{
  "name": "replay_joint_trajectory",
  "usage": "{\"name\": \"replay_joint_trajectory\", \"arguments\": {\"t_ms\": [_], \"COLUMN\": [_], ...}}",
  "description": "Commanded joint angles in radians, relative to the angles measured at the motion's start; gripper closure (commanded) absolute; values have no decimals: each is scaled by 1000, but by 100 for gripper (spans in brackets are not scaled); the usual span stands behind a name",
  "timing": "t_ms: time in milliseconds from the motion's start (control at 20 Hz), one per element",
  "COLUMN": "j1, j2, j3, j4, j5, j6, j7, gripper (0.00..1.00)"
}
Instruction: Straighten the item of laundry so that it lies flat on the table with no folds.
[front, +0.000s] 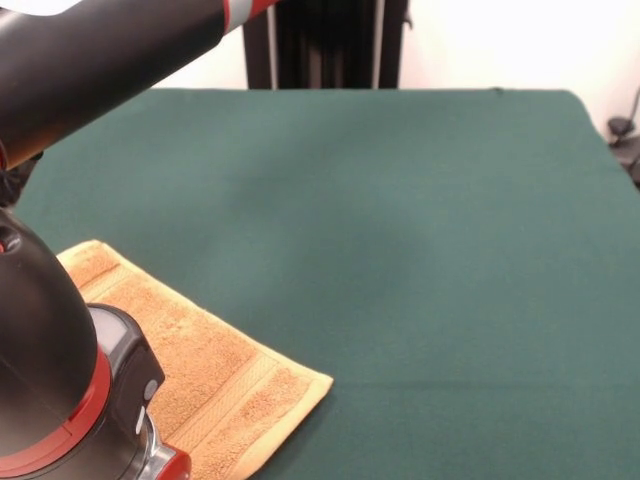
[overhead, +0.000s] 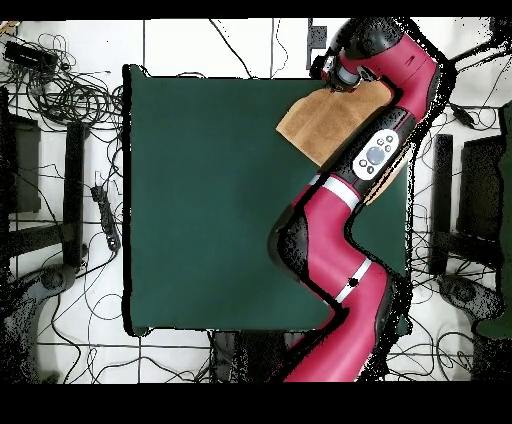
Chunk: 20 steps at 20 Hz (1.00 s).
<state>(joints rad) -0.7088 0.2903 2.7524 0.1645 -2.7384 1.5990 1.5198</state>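
While the red and black arm (front: 60, 350) crowds the front view's 8 o'clock corner, the orange-tan terry-cloth towel (front: 215, 385) lies near the edge of the dark green cloth table (front: 400, 230), partly hidden beneath the arm. Overhead, it sits toward 1 o'clock. I cannot tell how the end effector stands, since its tips are hidden. A blind grab could drag the towel off the edge or bunch it.

No readable text, labels, brands or numbers anywhere. The arm (overhead: 345, 215) carries a small grey button panel (overhead: 376, 155) in the overhead view, but its markings are too small to read. Nothing legible on the towel (front: 215, 385) beside the arm.
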Motion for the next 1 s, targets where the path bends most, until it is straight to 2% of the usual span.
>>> {"name": "replay_joint_trajectory", "arguments": {"t_ms": [50,650,1000], "j1": [49,57,58], "j2": [31,-1,-5], "j3": [-62,-43,-29], "j4": [-107,-94,-89], "j5": [-14,-111,-148], "j6": [-84,39,52], "j7": [-180,-240,-288], "gripper": [100,100,100]}}
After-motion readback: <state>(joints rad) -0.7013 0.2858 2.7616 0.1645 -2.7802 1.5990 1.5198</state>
